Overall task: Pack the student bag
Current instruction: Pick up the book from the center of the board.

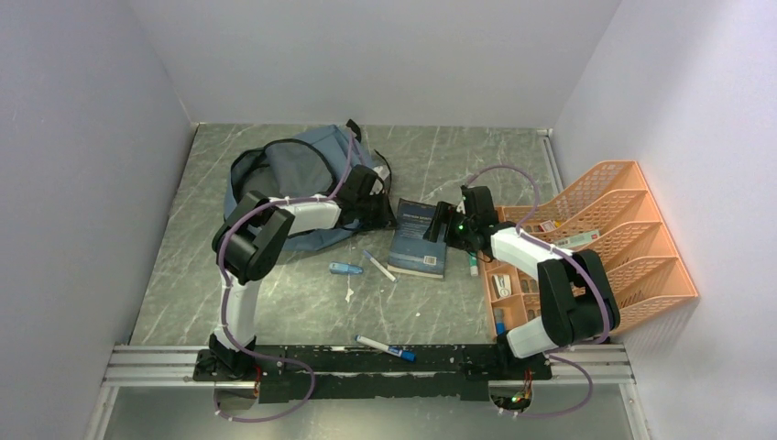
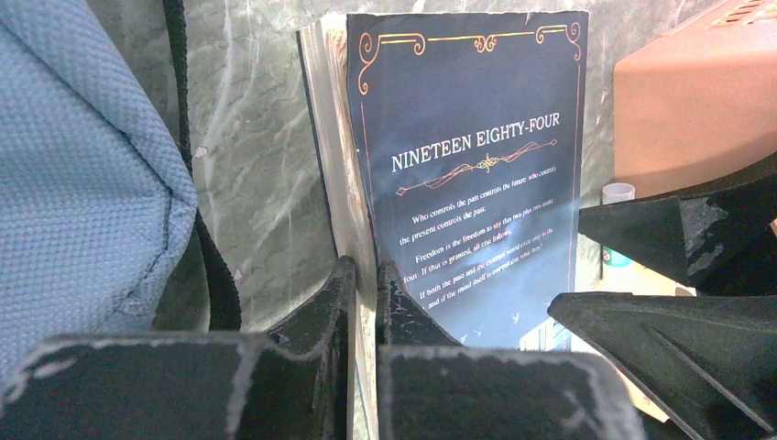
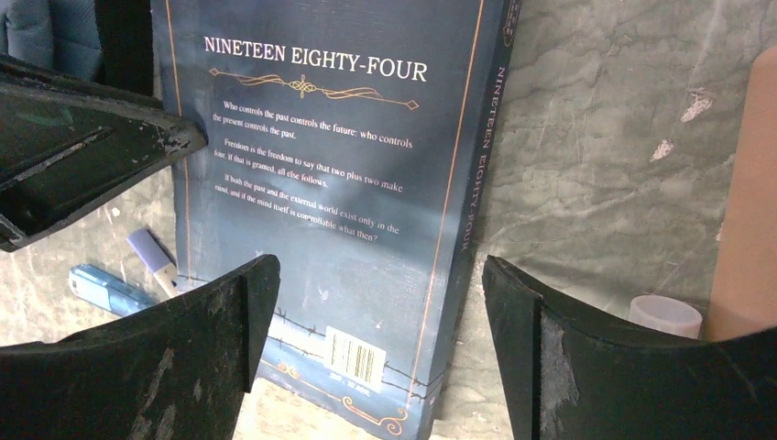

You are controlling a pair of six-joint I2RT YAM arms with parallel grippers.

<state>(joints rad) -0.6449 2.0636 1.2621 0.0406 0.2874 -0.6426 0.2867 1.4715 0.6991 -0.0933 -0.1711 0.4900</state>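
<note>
Left wrist view: pinching book (image 2: 467, 183) edge in left claw (image 2: 365, 275), with right claw (image 3: 377, 275) gaping wide; likely needing slow carry left to student bag (image 2: 82, 165).

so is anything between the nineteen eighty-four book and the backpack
Nothing loose: only the black strap of the backpack lies between them, beside the left gripper, shut on the Nineteen Eighty-Four book at its page edge.

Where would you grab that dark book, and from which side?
By its page edge, coming from the student bag side: the book lies flat, spine toward the orange rack, and the left gripper is shut on that edge.
</note>
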